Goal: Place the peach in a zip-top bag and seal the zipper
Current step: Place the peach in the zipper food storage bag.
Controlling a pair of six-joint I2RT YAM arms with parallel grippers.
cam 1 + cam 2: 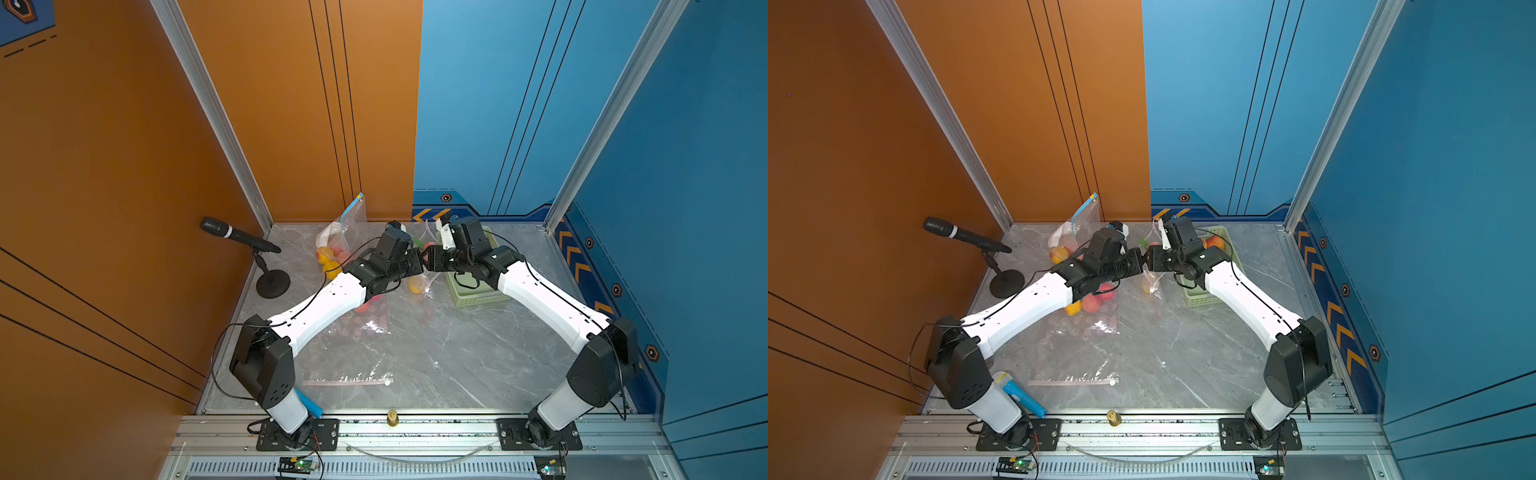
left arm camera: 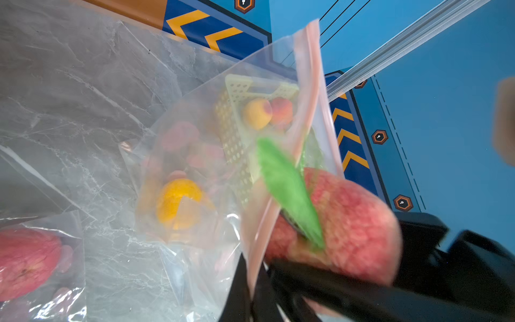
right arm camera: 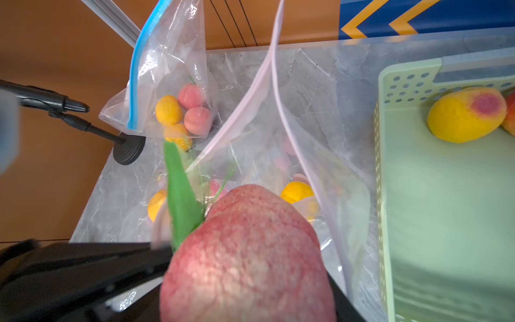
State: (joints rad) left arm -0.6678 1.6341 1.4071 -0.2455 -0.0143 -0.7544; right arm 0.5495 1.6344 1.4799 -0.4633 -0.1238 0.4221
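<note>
A large red peach (image 3: 250, 251) with a green leaf (image 3: 181, 203) sits between the fingers of my right gripper (image 3: 248, 281), which is shut on it. The peach hangs just over the spread mouth of a clear zip-top bag (image 3: 306, 111) with a pink zipper strip (image 3: 267, 69). My left gripper (image 2: 252, 281) is shut on that strip (image 2: 306, 83) and holds the bag's rim up. The peach (image 2: 348, 217) is right beside this grip. A yellow fruit (image 2: 178, 203) lies inside the bag. In a top view the two grippers (image 1: 424, 257) meet tip to tip above the table's middle back.
A pale green basket (image 3: 446, 223) holds a yellow-red fruit (image 3: 465, 114) beside the bag. A blue-zippered bag (image 3: 167, 69) of small fruits leans at the back wall. A microphone on a stand (image 1: 237, 235) is at the left. Another bag with peaches (image 1: 365, 316) lies flat under my left arm.
</note>
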